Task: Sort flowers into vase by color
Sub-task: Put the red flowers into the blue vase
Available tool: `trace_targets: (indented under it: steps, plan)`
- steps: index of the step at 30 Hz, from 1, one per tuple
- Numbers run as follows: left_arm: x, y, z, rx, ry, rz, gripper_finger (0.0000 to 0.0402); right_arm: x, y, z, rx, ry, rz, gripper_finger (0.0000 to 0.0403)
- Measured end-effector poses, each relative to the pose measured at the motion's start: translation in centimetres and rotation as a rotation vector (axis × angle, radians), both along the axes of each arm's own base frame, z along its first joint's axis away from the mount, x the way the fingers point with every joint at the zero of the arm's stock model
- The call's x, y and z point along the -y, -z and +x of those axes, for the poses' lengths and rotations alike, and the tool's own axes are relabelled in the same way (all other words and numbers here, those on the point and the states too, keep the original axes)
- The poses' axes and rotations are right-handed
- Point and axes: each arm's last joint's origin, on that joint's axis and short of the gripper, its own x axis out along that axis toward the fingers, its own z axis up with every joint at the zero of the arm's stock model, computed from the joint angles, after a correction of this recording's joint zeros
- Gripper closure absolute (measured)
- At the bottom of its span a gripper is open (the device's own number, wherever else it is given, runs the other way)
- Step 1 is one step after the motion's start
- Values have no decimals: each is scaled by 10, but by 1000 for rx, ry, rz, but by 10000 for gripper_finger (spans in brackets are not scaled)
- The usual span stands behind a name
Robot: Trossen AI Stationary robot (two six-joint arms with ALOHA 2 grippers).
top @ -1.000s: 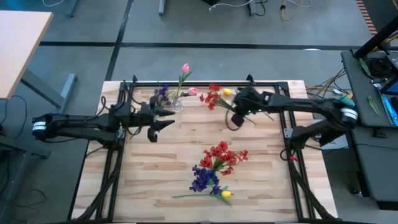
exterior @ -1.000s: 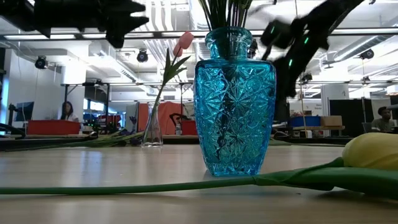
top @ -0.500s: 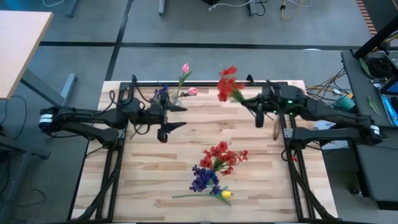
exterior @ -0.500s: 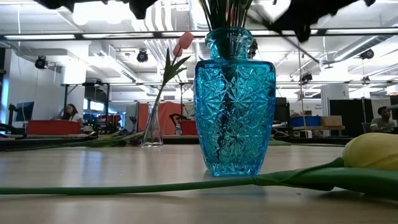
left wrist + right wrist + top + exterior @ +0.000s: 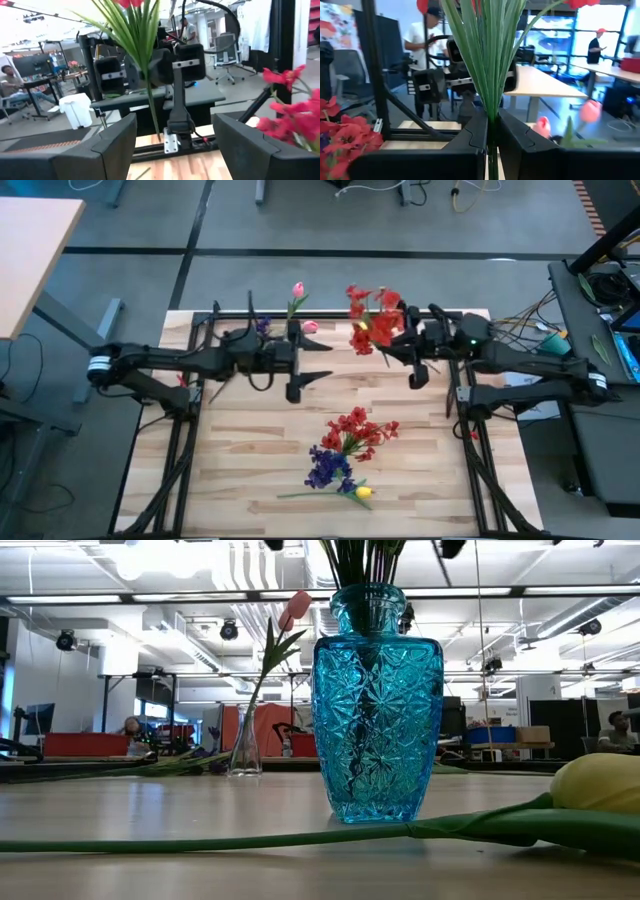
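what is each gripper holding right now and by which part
The right gripper pinches the red flowers by their green stems, below the blooms. The left gripper is open and empty.

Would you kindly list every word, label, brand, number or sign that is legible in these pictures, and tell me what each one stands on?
None can be read in any view.
Blue vase: cut-glass pattern only, no label.
Colourful poster in the room behind, right wrist view: too blurred to read.
White container beyond the table, left wrist view: no legible marking.
Boxes far off, low view: too small to read.
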Motion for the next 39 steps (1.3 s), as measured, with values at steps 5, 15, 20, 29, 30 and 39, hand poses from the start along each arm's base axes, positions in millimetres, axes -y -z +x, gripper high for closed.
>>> trace_targets:
  steps: [5,15,20,29,30,39]
  plan:
    - [-9,-8,15,2,-26,11,154,2,2,13,19,-42,-18,383]
    - [-28,-15,46,11,53,-1,154,8,-5,41,-2,-100,-58,383]
    - [-29,-20,57,21,80,4,154,9,-2,54,-28,-124,-72,383]
    - [-29,-21,57,13,77,23,210,12,3,62,-49,-118,-86,378]
    - [-29,-21,57,10,77,23,228,12,3,62,-50,-118,-85,375]
    - [-29,-20,56,0,79,32,387,12,3,62,-56,-111,-28,337]
